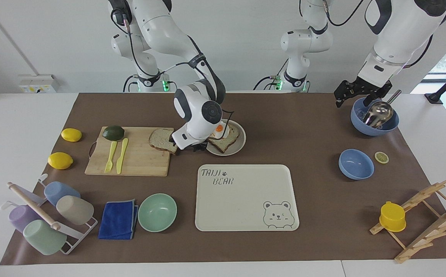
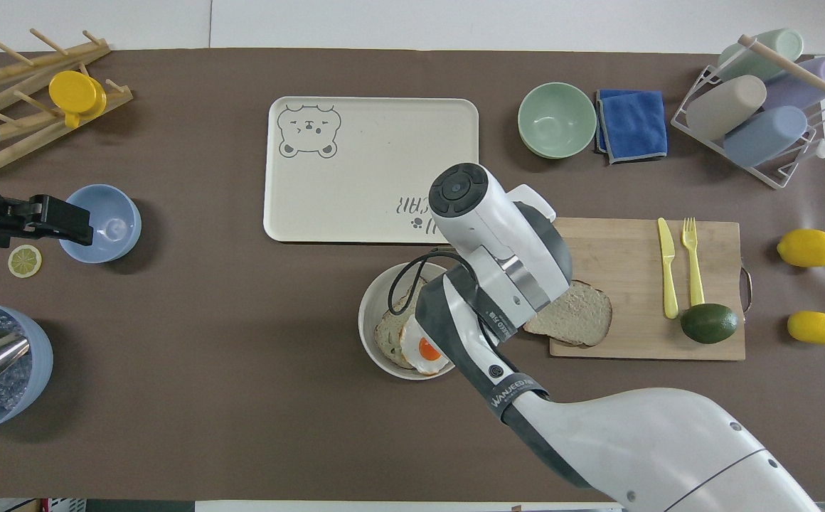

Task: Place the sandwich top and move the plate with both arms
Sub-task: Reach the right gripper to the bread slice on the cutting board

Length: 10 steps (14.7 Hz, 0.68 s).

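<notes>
Two right fingers (image 1: 197, 148) seemingly apart, low beside sandwich top (image 1: 162, 140)

Bright, even light; soft shadows; sharp.

"TAIJI BEAR" is the clear one: grey outlined capitals in two lines, with a small paw print after "TAIJI", printed in the corner of the cream tray (image 1: 246, 198) that lies nearest the robots, toward the right arm's end. A drawn bear face sits in the tray's diagonal corner. In the overhead view the same words read upside down on the tray (image 2: 373, 171). There's white lettering on the dark band of the right arm (image 2: 515, 390); it looks like "WANJEED", though the last letters are hard to make out. A second small white label sits on the grey cuff further up that arm, too small to read.
</notes>
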Motion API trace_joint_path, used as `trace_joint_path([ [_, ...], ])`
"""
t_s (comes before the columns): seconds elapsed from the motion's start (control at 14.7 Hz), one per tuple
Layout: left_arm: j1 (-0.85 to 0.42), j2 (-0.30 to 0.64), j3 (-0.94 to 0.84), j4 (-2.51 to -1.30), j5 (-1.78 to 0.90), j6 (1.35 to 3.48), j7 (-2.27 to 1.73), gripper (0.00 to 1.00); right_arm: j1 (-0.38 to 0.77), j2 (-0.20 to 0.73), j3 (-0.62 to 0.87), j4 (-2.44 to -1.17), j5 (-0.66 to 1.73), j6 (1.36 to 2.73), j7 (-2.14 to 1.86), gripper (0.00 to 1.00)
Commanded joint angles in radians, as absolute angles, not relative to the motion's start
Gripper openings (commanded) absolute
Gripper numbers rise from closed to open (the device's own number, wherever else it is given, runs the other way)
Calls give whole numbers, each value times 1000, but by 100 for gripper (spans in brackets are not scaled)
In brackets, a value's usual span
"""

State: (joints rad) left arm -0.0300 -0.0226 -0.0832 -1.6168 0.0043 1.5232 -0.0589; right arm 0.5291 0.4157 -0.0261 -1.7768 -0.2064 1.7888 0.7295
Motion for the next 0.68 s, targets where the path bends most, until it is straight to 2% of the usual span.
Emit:
trace_joint_path([
  [0.0,-20,-23,-89,-1618,0,1522,-67,100,529,359,-23,-1867,-227,1812,732,82],
  [0.48,-20,-23,-89,-1618,0,1523,-67,100,534,333,-23,-1927,-250,1804,735,79],
  [0.61,-20,-23,-89,-1618,0,1523,-67,100,549,325,-23,-1943,-282,1804,735,75],
])
